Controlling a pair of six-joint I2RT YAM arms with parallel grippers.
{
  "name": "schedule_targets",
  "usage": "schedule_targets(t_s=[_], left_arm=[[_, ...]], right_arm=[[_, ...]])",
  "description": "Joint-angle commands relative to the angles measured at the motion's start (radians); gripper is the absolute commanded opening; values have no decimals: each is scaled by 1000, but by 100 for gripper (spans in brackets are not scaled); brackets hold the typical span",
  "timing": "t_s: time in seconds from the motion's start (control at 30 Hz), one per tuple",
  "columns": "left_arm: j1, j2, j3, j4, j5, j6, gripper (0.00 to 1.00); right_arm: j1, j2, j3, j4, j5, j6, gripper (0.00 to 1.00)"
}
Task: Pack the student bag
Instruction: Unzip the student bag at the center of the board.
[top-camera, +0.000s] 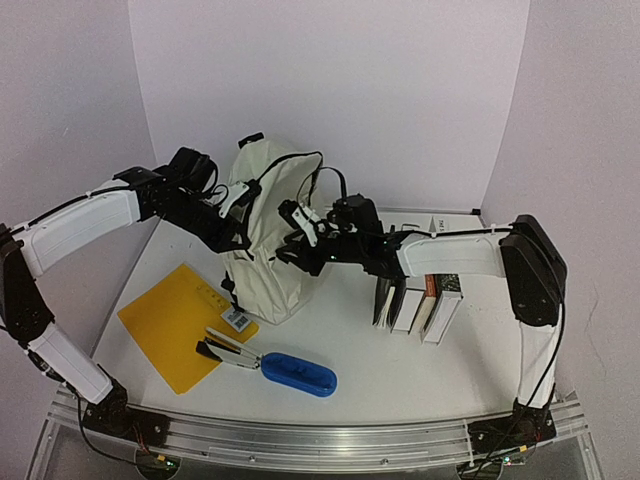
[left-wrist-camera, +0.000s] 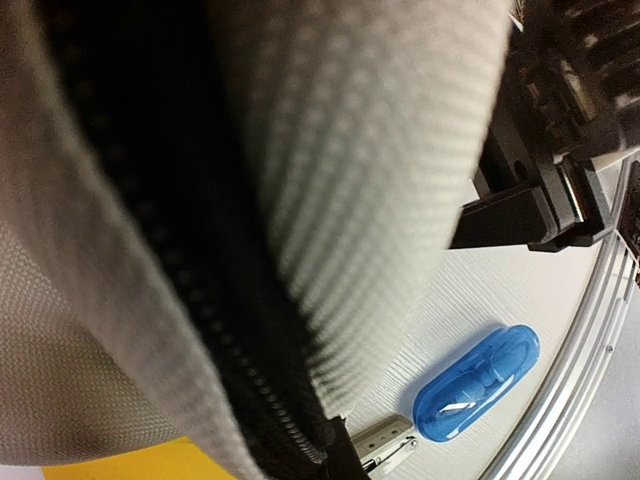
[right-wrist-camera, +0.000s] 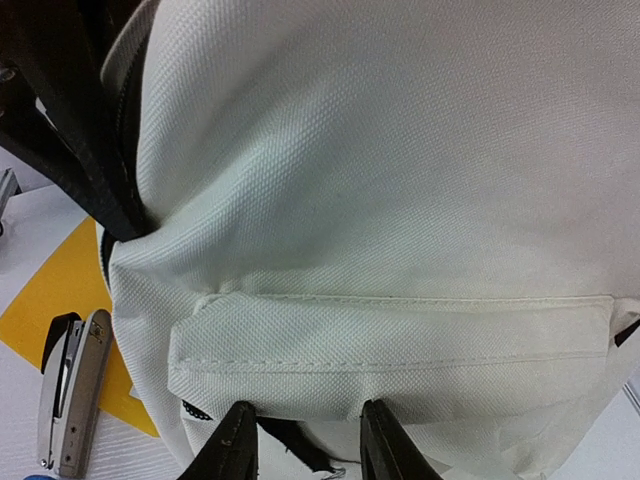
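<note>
— From above, where does it stand?
— The student bag (top-camera: 268, 235) is upright in the middle of the table (top-camera: 450, 370), between both arms. The left gripper (top-camera: 233, 205) is at its left flank and the right gripper (top-camera: 298, 237) against its right side.

— And the left wrist camera?
— Cream weave and black zipper fill most of it, folding down towards the fingers. They're clenched, and the fold seems pinched between them, though the tips are barely visible. If that pinch is thin, I reckon the edge could slip out and the mouth sag closed.

— The right wrist?
— Its two fingers (right-wrist-camera: 238, 440) stand parted just under the stitched pocket flap, gripping nothing. A black strap end hangs between them. Close there and it may catch the strap or flap instead of the opening. A push could also tip the bag, since only the left side is held.

— How many things are left to pack?
— All lying outside the bag: one yellow folder (top-camera: 175, 320), one stapler (top-camera: 228, 350) resting on its corner, one blue case (top-camera: 298, 373) just beside that, and what look like four books (top-camera: 415, 300) upright in a row to the right. One bag, two grippers.
</note>
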Motion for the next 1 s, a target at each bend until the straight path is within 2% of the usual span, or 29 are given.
schedule_targets(t_s=[0.0, 0.27, 0.53, 0.8, 0.97], left_arm=[[0, -60, -25, 16, 39, 11, 0], [10, -63, -50, 33, 50, 5, 0], [11, -81, -62, 45, 65, 3, 0], [12, -89, -72, 51, 69, 0, 0], [12, -87, -72, 49, 75, -1, 0]], right_arm=[[10, 30, 53, -39, 4, -40, 34], [11, 23, 7, -41, -2, -27, 36], [23, 53, 56, -42, -6, -24, 37], [30, 74, 63, -40, 24, -7, 32], [30, 99, 108, -39, 44, 41, 21]])
